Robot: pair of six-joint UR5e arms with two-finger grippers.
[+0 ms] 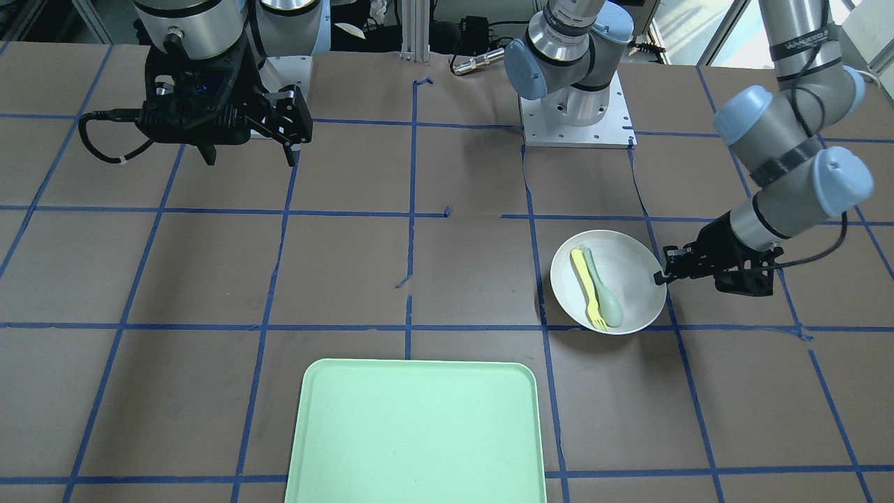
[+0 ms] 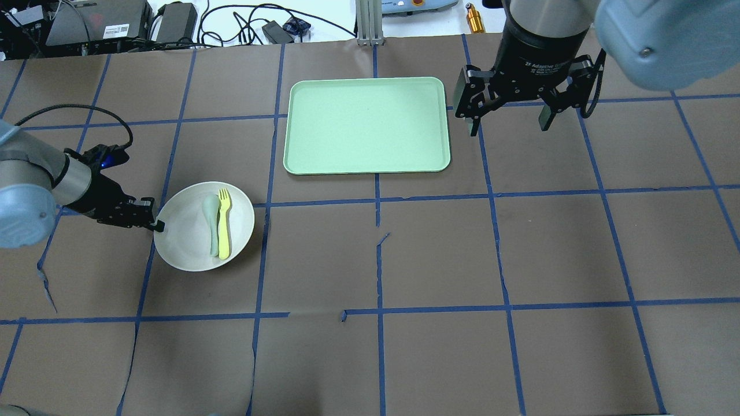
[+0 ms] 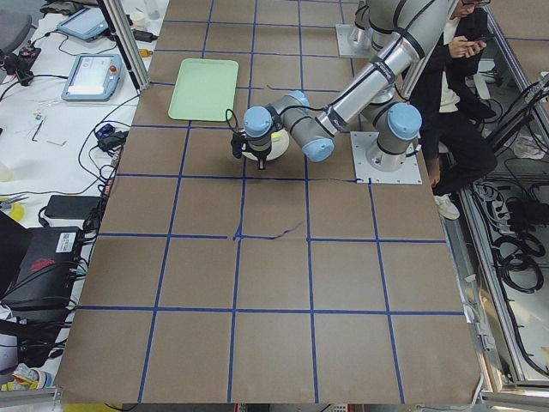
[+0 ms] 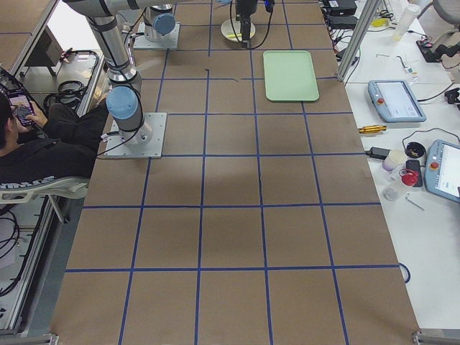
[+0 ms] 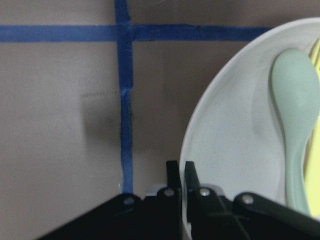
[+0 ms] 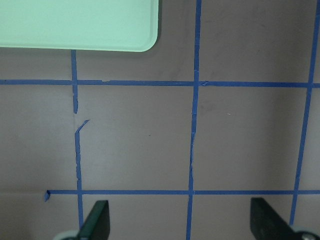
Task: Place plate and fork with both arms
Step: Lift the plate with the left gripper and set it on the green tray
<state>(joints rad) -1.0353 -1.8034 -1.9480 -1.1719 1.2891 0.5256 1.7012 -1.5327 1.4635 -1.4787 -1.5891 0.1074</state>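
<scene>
left end effector (image 2: 156, 225) pointing down, clamping plate (image 2: 180, 249) rim

Can see only a thin strip of the fork (image 5: 316, 175) at the left wrist view's edge. Cannot see the whole tray (image 1: 419, 433) in the front view.
</scene>
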